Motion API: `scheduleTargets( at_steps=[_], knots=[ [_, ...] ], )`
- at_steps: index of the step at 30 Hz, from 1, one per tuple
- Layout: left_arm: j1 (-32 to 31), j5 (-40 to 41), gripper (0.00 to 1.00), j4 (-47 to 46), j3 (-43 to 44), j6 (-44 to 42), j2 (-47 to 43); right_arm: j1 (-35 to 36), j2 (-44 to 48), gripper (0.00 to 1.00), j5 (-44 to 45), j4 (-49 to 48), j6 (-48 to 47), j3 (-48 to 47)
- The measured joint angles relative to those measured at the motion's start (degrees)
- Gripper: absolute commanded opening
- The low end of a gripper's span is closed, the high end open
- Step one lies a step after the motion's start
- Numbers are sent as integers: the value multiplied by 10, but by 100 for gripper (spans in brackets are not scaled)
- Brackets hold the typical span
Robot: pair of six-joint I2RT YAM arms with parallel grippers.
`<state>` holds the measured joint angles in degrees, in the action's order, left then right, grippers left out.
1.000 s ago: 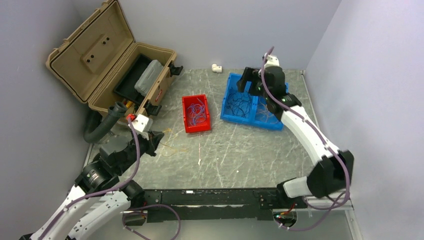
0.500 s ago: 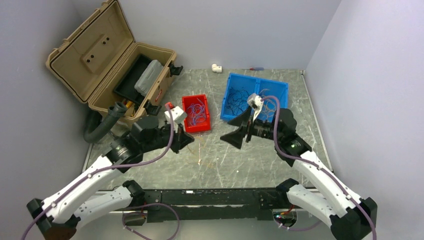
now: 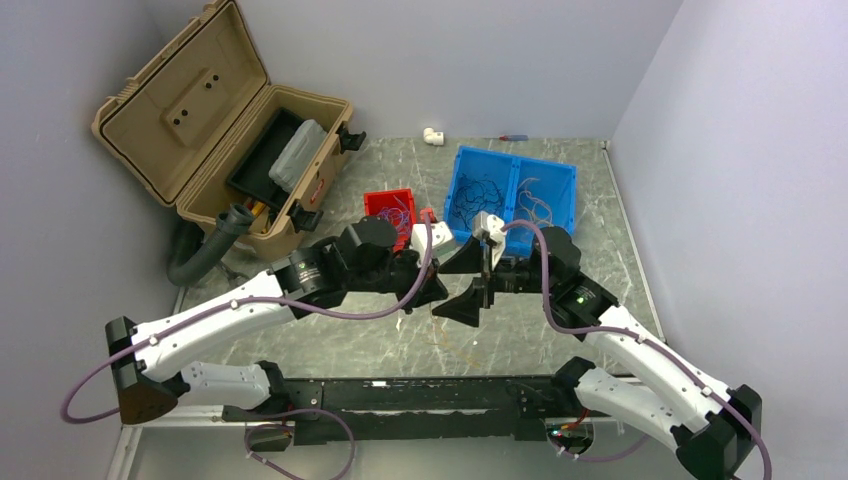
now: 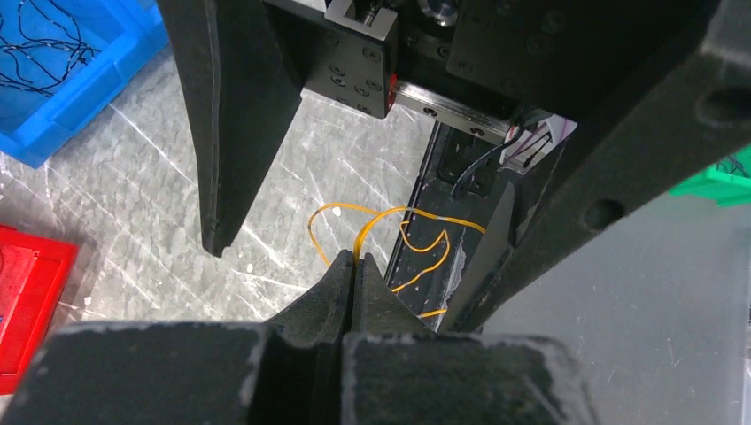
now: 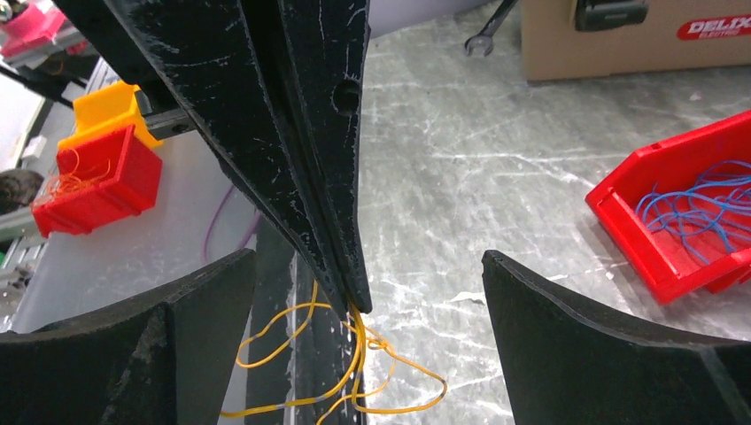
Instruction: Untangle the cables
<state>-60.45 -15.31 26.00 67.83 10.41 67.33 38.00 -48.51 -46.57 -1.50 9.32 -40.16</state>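
Observation:
A small bundle of yellow-orange cables (image 5: 354, 372) dangles from the tips of my left gripper (image 4: 354, 261), which is shut on them above the middle of the table. The loops (image 4: 416, 243) hang tangled below the tips. My right gripper (image 5: 367, 301) is open wide, one finger on either side of the left gripper's pinched tips and the hanging loops, touching neither. From above, the left gripper (image 3: 438, 296) and right gripper (image 3: 462, 287) meet tip to tip. More cables lie in the bins: black ones (image 3: 480, 195), blue ones (image 5: 700, 208).
A blue two-part bin (image 3: 515, 165) stands at the back right. A red bin (image 3: 385, 203) is partly hidden behind my left arm. An open tan toolbox (image 3: 220, 130) and a grey hose (image 3: 205, 255) sit at the left. A black rail (image 3: 400, 395) runs along the near edge.
Both arms swung to the table's middle. The left one carried the yellow-orange cables from the left side. The right one left the blue bin, opened fully, and now straddles the left tips.

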Motion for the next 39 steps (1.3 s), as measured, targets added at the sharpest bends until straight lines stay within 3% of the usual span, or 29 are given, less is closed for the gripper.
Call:
scheduleTargets(
  at_steps=[8, 12, 13, 16, 20, 24, 28, 31, 36, 39],
  knots=[
    [-12, 9, 0, 9, 7, -12, 12, 12, 26, 94, -1, 27, -14, 12],
    [-12, 8, 0, 4, 7, -13, 12, 19, 43, 83, 1, 24, -8, 29],
    [-12, 8, 0, 1, 7, -12, 12, 21, 47, 73, 2, 23, -5, 34],
    [-12, 9, 0, -14, 7, -11, 8, 23, 61, 31, 7, 16, 3, 46],
    [-13, 8, 2, -31, 1, -5, -10, 23, 69, 4, 17, 6, 18, 49],
    [-16, 9, 20, -42, -9, 2, -28, 24, 67, 0, 19, -2, 27, 49],
    [-16, 29, 57, -56, -20, 16, -37, 26, 70, 0, 40, -1, 33, 49],
    [-15, 55, 76, -60, -35, 29, -54, 27, 77, 1, 93, 2, 38, 49],
    [-13, 111, 98, -60, -54, 49, -98, 27, 81, 0, 228, 25, 61, 48],
    [-10, 152, 99, -58, -69, 60, -133, 27, 65, 0, 305, 56, 72, 43]
  ],
)
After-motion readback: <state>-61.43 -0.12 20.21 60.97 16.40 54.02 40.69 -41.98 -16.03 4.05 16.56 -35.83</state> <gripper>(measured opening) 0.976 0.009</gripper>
